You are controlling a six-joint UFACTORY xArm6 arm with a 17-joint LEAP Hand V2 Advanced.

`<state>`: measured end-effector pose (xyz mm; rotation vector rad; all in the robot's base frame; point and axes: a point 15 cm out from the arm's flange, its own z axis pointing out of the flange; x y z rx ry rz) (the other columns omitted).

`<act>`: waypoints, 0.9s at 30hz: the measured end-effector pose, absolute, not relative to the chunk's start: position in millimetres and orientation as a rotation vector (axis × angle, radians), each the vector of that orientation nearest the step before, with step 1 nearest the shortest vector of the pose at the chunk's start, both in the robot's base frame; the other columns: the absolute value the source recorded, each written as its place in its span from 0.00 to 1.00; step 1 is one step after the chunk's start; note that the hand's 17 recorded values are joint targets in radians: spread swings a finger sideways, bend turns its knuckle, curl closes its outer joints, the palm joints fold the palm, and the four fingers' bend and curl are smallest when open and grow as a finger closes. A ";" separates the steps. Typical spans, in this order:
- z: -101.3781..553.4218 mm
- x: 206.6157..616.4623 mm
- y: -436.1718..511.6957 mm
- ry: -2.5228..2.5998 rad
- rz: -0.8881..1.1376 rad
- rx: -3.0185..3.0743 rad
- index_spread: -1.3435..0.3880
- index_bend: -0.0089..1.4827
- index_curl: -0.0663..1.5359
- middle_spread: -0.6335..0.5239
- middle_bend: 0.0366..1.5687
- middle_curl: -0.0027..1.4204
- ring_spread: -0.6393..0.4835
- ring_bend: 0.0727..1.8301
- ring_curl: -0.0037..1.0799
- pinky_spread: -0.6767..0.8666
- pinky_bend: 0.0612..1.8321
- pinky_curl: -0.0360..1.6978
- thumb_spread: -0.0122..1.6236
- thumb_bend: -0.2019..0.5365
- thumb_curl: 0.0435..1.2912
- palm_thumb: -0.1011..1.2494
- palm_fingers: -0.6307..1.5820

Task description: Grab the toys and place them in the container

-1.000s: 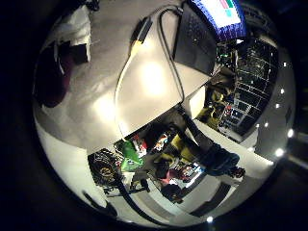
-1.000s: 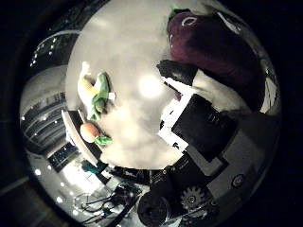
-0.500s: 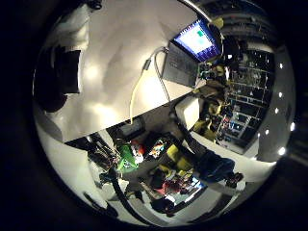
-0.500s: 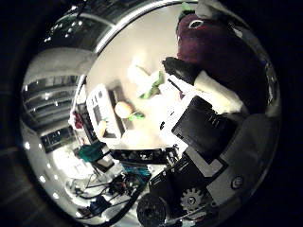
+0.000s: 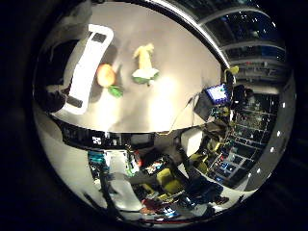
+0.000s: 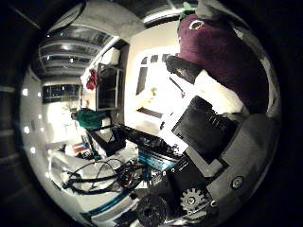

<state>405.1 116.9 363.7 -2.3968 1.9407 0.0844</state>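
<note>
The fingers point(image 6: 208, 90) were curled around a purple eggplant toy point(image 6: 222, 52), held against the palm. Well away on the bench point(image 5: 163, 96) lay an orange toy point(image 5: 106, 75) touching the white container point(image 5: 86, 67), with a yellow toy point(image 5: 144, 62) nearby. Transport seemed underway; next, release over the container. The view had swung since 0.5 s ago.

- A dark purple plush toy point(image 6: 222, 52), eggplant-like with a green tip, is close against the palm.
- An orange round toy point(image 5: 105, 75) with a green leaf lies on the table, touching the container's edge.
- A yellow toy point(image 5: 144, 61) with green base lies just beside it.
- The white container point(image 5: 86, 67) lies on the table.
</note>
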 end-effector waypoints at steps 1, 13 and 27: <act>361.3 404.2 133.1 1.917 0.084 -2.411 0.62 0.73 0.61 0.40 0.81 0.60 0.35 0.71 0.74 0.31 0.61 0.73 0.64 0.25 0.45 0.83 0.76; 289.4 393.4 181.8 1.804 0.209 -2.504 0.51 0.40 0.46 0.45 0.38 0.39 0.45 0.45 0.53 0.35 0.43 0.57 0.70 0.25 0.37 0.65 0.27; 333.5 376.5 130.0 1.686 0.050 -2.341 0.47 0.33 0.33 0.54 0.16 0.26 0.72 0.20 0.28 0.75 0.24 0.37 0.67 0.25 0.33 0.71 0.33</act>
